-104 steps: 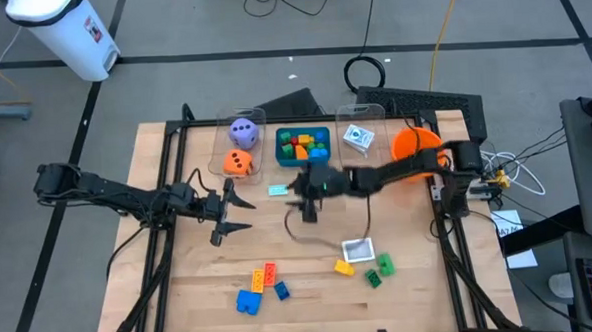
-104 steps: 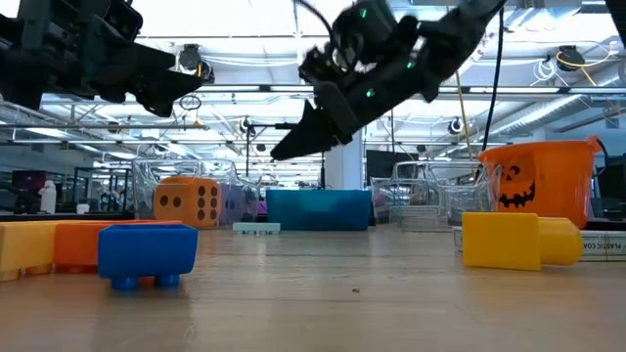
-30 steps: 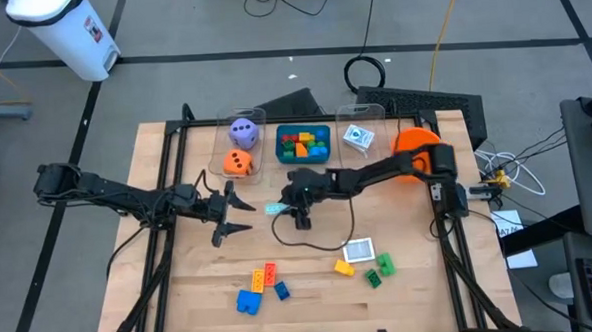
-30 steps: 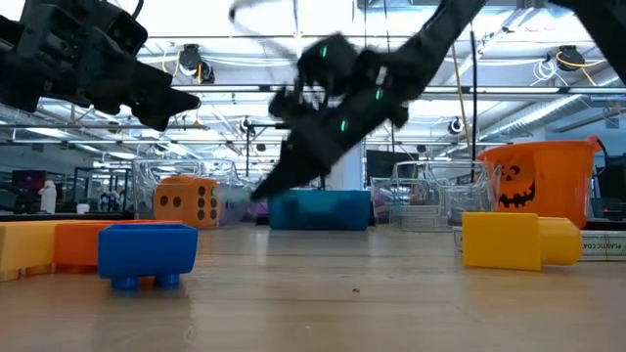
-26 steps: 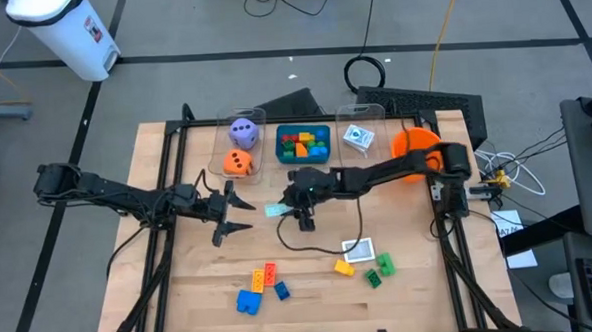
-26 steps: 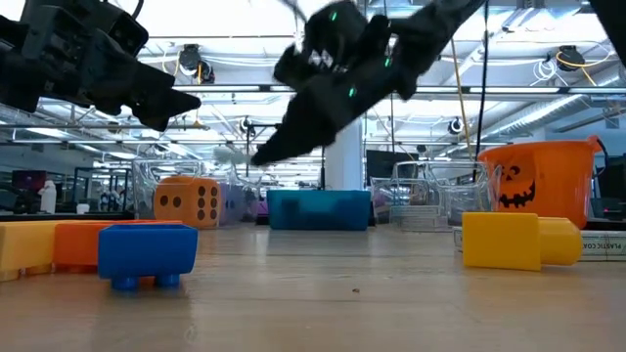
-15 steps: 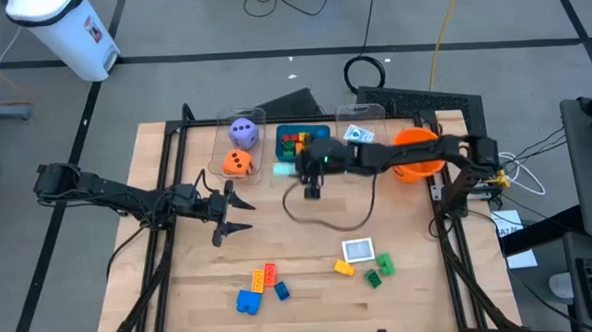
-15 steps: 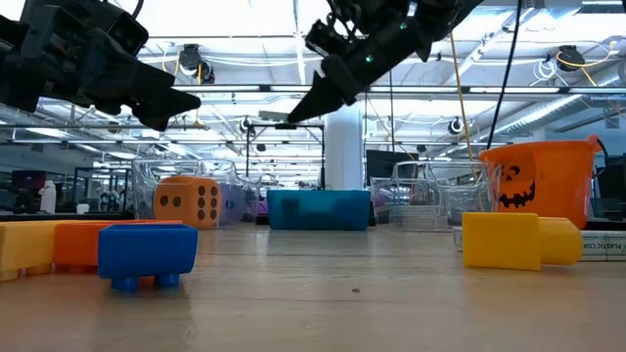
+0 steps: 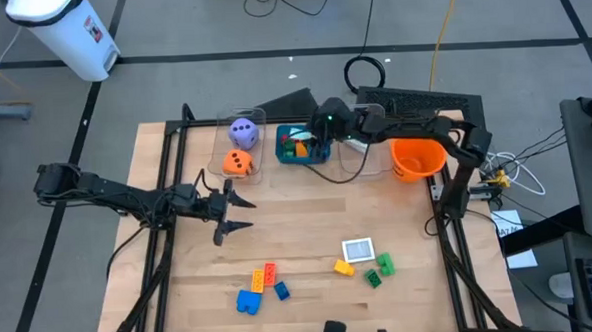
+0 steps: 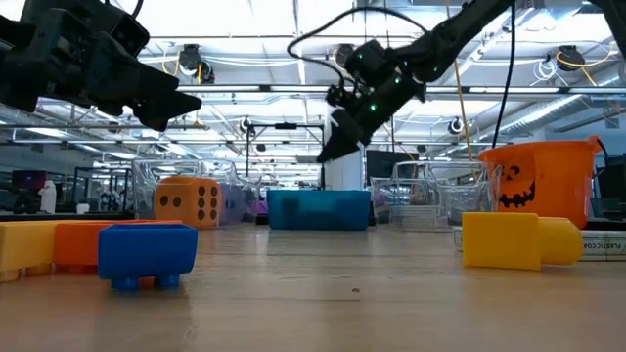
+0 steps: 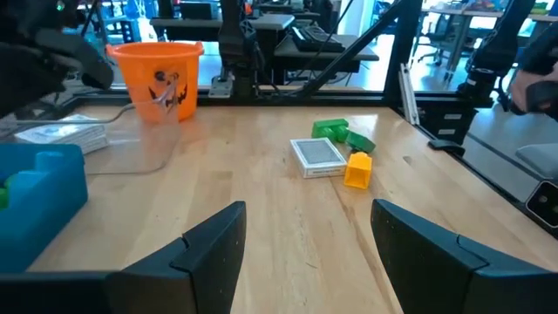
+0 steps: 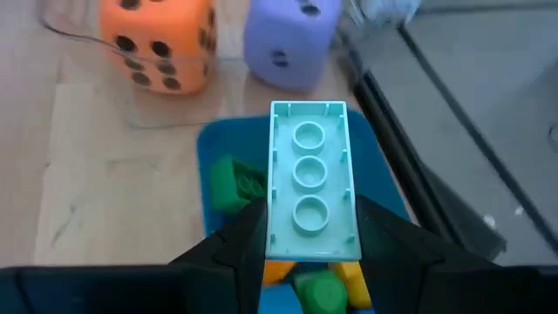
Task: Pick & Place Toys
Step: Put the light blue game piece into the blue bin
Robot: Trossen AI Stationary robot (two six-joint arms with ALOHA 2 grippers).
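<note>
My right gripper (image 9: 307, 137) hangs over the blue tray (image 9: 321, 157) of bricks at the far middle, shut on a pale mint brick (image 12: 309, 179). Behind the tray in the right wrist view, the orange die (image 12: 157, 39) and purple die (image 12: 288, 39) sit in a clear bin (image 9: 225, 149). My left gripper (image 9: 240, 210) stands open above the table's left middle, holding nothing. Loose bricks (image 9: 259, 286), green bricks (image 9: 380, 266), a yellow brick (image 9: 345, 268) and a white card (image 9: 359, 250) lie on the table near the front. My right gripper pinches the mint brick by its two long sides (image 12: 277, 235), at the end nearest the wrist, between its two fingers (image 12: 248, 231). The fingers slant down from the table's right and lie along the brick. The brick sticks out ahead, hollow underside up, clear above the tray.
An orange pumpkin bucket (image 9: 418, 157) stands at the far right, beside a clear bin (image 9: 360, 133) with cards. A black metal frame (image 9: 167, 192) runs along the table's left and right sides. Bare wood lies in the table's middle (image 9: 308, 220).
My right gripper has risen from the table's middle and swung toward the far edge, carrying the mint brick lifted clear, and now hangs over the blue tray. Its fingers have tipped to point more steeply down.
</note>
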